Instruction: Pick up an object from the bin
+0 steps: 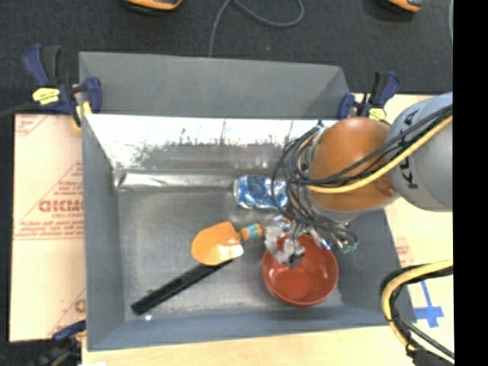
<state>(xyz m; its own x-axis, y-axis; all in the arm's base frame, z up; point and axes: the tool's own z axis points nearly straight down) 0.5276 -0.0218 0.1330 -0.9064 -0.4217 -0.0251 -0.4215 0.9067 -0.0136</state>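
Nearest the front wall of the grey bin (152, 227), on the right side of the floor, sits a round red bowl (311, 282), upright, its hollow turned up. To its left a spatula (216, 244) lies flat. Its long black handle (174, 288) slants down towards the front left corner, and its orange blade rests just beside the bowl's left rim, close to it; whether the two touch I cannot tell.

Right behind that, my hand (288, 248) hangs over the bowl's back left rim, low and close to it. I cannot tell from above whether my hand is wide or narrow, nor whether it touches the bowl. Nothing is visibly held in it. A small blue and orange piece (252, 232) lies between the spatula's blade and my hand, just beside both; what it is I cannot make out.

Further back, near the middle of the bin, a crumpled blue and white package (258, 192) lies at the foot of the far wall. My wrist's rounded orange cover (347, 166) sits to its right, with a bundle of black cables (299, 181) looping down in front of the cover towards my hand. My arm reaches in over the bin's right wall.
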